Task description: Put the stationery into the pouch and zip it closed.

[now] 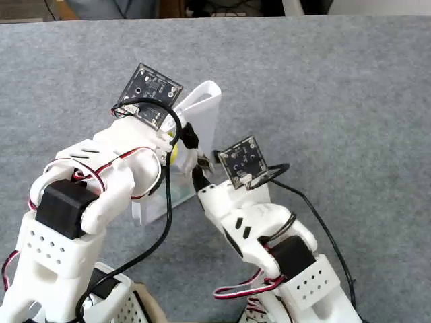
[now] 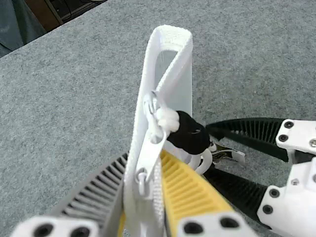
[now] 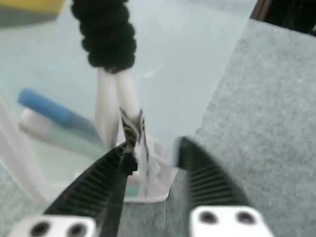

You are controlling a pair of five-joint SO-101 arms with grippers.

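Left gripper [image 2: 145, 163]: clamped on the pouch [image 1: 202, 114], one ribbed grey finger [image 2: 94, 190] and one ribbed yellow finger [image 2: 190, 190] on opposite faces.
Pouch pose: stood on edge, zipper edge up; long axis ran straight out past the left fingertips, far end pointing away from that gripper.
Pouch material: translucent, flat plastic sides, white woven zipper tape, rounded end band.
Zipper slider [image 2: 154, 106]: metal, on the tape just ahead of the left fingertips.
Pull: white cords [image 3: 116, 103] into a black braided cord [image 3: 106, 34], hanging on the side toward the right gripper [image 3: 153, 148].
Right gripper: jaws apart, black ribbed fingers [image 3: 98, 180]; printed tag [image 3: 132, 131] on the cords lay against one finger.
Contents: pen with blue cap [image 3: 47, 109] seen through the wall.
Table [image 1: 337, 81]: grey, felt-like.
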